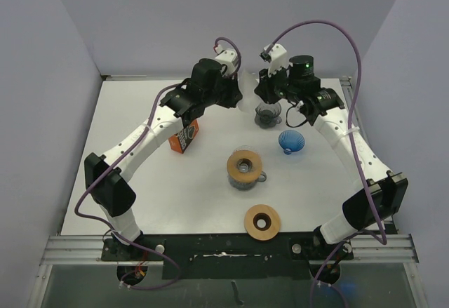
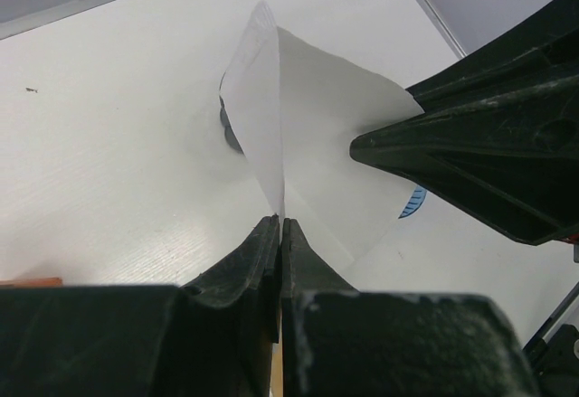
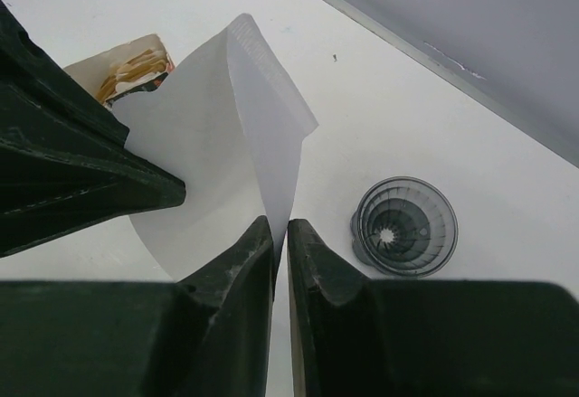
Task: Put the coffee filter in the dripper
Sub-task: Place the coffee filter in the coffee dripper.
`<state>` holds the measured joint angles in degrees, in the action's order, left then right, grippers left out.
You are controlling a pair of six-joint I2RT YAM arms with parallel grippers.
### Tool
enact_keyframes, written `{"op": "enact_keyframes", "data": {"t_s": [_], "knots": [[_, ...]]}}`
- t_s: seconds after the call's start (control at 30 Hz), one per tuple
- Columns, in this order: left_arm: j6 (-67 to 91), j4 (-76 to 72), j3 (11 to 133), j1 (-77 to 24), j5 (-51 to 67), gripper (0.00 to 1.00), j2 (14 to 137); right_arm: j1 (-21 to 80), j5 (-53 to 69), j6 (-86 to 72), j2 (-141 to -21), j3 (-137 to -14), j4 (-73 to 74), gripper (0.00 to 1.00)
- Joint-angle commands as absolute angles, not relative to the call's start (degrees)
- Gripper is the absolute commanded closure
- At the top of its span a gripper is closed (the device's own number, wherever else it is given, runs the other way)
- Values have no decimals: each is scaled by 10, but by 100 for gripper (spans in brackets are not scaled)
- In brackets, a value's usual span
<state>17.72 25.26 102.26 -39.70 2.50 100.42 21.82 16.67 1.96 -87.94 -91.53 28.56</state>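
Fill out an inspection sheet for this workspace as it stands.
Surface: white table, no spills seen.
Job's things: filter held up off the table between both arms; grey dripper upright and empty nearby.
Clutter: blue dripper, orange box, wooden ring, cup with a wooden collar.
Grippers: left gripper shut on one filter edge; right gripper pinching another.
Cables: purple cables loop above the arms.
Surroundings: plain grey walls; nothing else seen.

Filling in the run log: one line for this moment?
left hand: shut on white paper coffee filter | right hand: shut on same filter | grey ribbed plastic dripper: empty, filter not yet in
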Motion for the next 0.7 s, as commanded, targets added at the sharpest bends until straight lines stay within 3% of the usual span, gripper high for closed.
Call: {"op": "enact_keyframes", "data": {"t_s": [0.0,0.37,0.67], "knots": [[168,240,1055,-398,5,100,1006,223,166,11,-868,-937,266,87],[160,243,1057,-390,-24,95,1005,223,176,11,-857,-929,263,91],[160,243,1054,-384,-31,75,1003,222,194,9,-857,-925,261,96]]}}
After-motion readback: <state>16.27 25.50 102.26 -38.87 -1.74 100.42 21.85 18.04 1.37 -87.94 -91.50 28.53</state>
